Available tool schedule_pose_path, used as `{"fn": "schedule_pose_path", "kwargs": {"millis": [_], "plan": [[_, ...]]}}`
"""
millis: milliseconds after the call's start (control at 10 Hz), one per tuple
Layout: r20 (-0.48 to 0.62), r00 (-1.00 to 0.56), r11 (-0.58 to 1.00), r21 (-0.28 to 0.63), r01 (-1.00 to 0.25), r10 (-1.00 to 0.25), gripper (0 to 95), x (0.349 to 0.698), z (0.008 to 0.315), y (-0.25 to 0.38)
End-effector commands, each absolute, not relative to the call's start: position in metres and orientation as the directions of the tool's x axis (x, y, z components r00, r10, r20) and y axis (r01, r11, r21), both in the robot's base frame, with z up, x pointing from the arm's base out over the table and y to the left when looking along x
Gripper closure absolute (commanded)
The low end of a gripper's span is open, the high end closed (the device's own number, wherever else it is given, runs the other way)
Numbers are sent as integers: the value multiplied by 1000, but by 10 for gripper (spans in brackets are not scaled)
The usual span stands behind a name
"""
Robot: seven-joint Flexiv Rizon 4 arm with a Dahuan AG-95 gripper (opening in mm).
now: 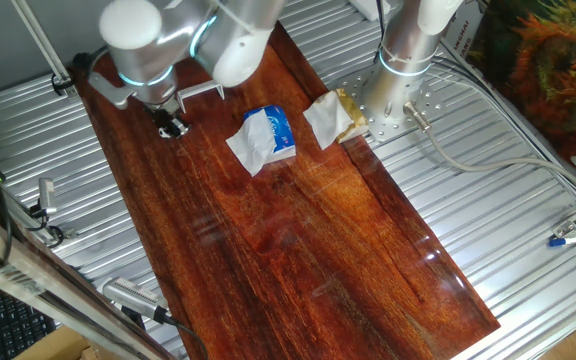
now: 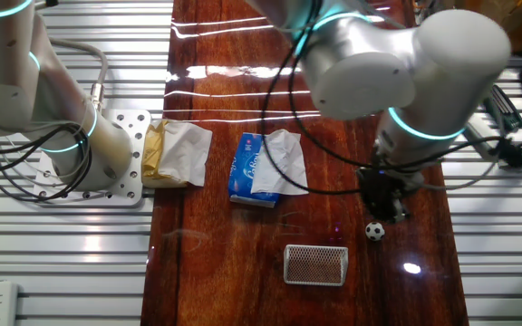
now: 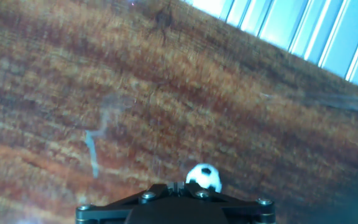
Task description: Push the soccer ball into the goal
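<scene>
Here the tiny white soccer ball with black patches (image 2: 375,231) sits on the glossy reddish-brown wooden board (image 2: 243,272), at about five o'clock in the other fixed view. The dark two-finger gripper (image 2: 383,201) hangs just above it, at roughly twelve to one o'clock from the ball and very close; whether it touches the ball I cannot tell. In the hand view the ball (image 3: 204,178) shows right at the front edge of the black gripper body, at six o'clock in that picture. The fingers themselves are not clearly seen in any view, so how far apart they stand cannot be told; nothing shows as gripped between them.

The goal, a small white-grey frame with a brownish mesh face (image 2: 315,264), lies on the board at about eight o'clock from the ball, near it but apart. Farther up the board, at eleven o'clock from the goal, rests a blue packet with white tissue spilling out (image 2: 259,168), and at nine o'clock from that, at the board's edge, a crumpled white-and-tan paper (image 2: 176,154). In one fixed view the gripper (image 1: 172,124) is at ten o'clock (the ball is partly hidden there), with the packet (image 1: 266,138) toward its three o'clock.
</scene>
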State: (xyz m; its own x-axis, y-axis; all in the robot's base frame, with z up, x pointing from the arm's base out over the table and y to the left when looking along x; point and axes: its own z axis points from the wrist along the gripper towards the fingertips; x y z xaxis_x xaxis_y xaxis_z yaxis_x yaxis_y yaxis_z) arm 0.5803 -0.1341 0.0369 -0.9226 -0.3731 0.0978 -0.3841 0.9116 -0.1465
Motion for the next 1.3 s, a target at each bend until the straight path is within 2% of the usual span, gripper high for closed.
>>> {"fn": "schedule_pose_path", "kwargs": {"millis": [100,600,1300], "plan": [[97,-923,912,-146,-382,-371,950,582,42,-133],[84,-909,898,-142,-417,-409,950,578,45,-137],[67,-846,819,-222,-529,-529,950,578,45,-137]]}}
